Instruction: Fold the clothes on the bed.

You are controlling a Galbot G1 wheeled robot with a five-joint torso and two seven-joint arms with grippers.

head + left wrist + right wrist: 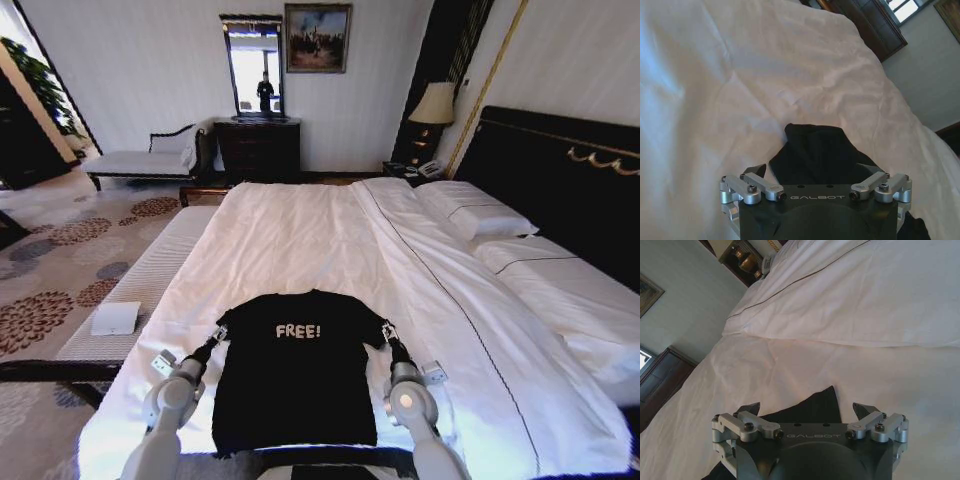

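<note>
In the head view, a black T-shirt (295,370) lay flat at the near edge of the bed (330,240), its long axis running away from the robot, collar farthest. The left hand (218,336) and right hand (387,333) sat at its sleeves. In each wrist view, the fingers stood apart over a sleeve.

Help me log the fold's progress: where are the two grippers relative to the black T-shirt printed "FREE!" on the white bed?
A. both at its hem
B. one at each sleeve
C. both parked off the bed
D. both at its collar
B: the left gripper and right gripper each sit at a sleeve of the black T-shirt, which lies flat on the bed, both with fingers open.
</note>
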